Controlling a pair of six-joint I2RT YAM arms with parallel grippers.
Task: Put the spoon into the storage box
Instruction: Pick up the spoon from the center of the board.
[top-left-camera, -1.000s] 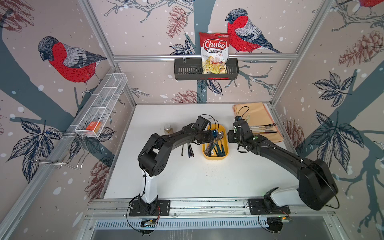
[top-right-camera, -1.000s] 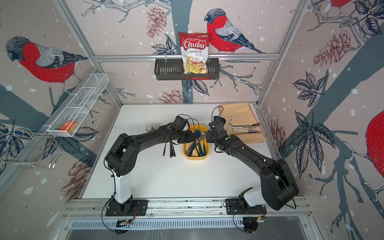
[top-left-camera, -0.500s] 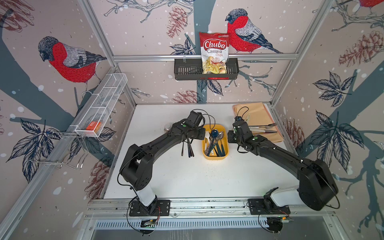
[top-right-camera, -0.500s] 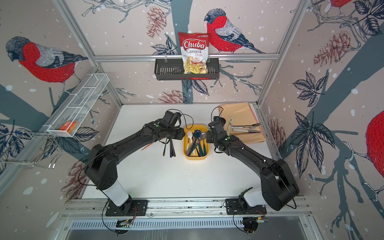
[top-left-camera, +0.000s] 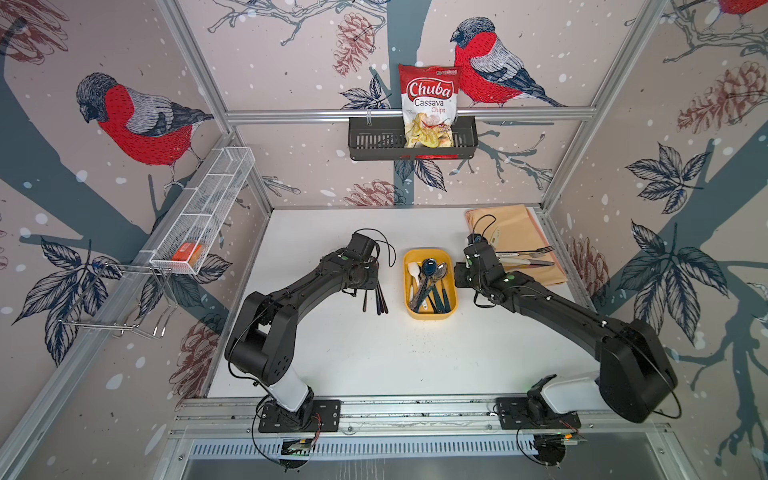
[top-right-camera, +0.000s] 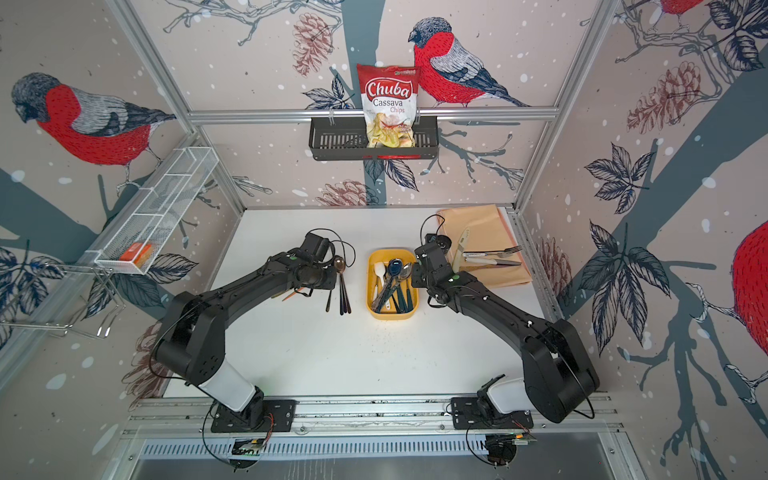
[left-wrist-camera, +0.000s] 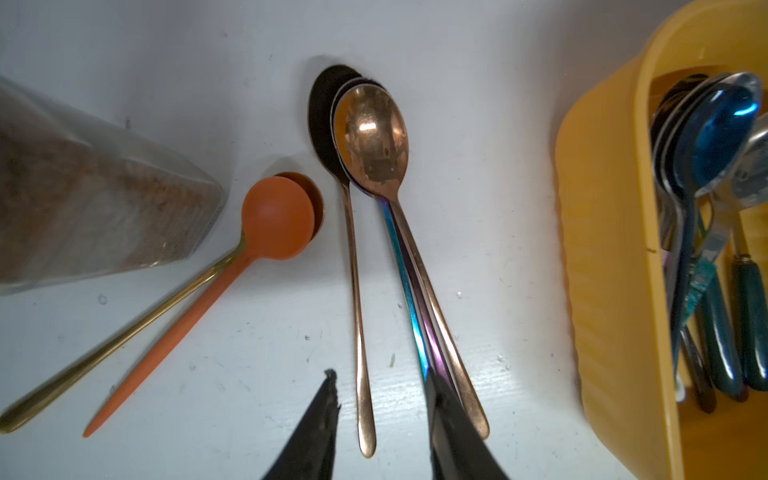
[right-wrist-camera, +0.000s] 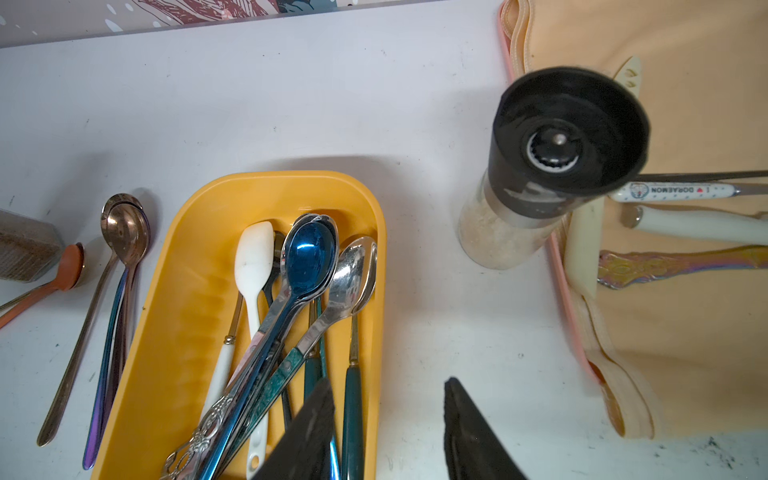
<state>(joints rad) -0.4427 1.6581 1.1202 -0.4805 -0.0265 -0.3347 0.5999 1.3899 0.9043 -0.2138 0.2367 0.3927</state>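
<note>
The yellow storage box (top-left-camera: 430, 316) (top-right-camera: 390, 315) lies mid-table and holds several spoons, among them a blue spoon (right-wrist-camera: 309, 253). Left of the box, loose spoons (top-left-camera: 376, 297) (top-right-camera: 343, 291) lie side by side on the table. My left gripper (left-wrist-camera: 384, 388) hovers open over their handle ends. A thin copper spoon handle (left-wrist-camera: 356, 291) runs between its fingertips, untouched. Beside it lies a copper-bowled spoon (left-wrist-camera: 372, 137) stacked on an iridescent one. My right gripper (right-wrist-camera: 388, 395) is open and empty, straddling the box's right wall (right-wrist-camera: 376, 291).
An orange spoon (left-wrist-camera: 274, 220) over a gold-handled one and a glass jar (left-wrist-camera: 83, 195) lie left of the loose spoons. A black-topped grinder (right-wrist-camera: 557, 158) stands right of the box. Beyond it, a peach cloth (top-left-camera: 523, 245) carries forks and knives.
My left arm has swung left, from over the storage box to above the loose spoons on the table. The right arm has not moved.
</note>
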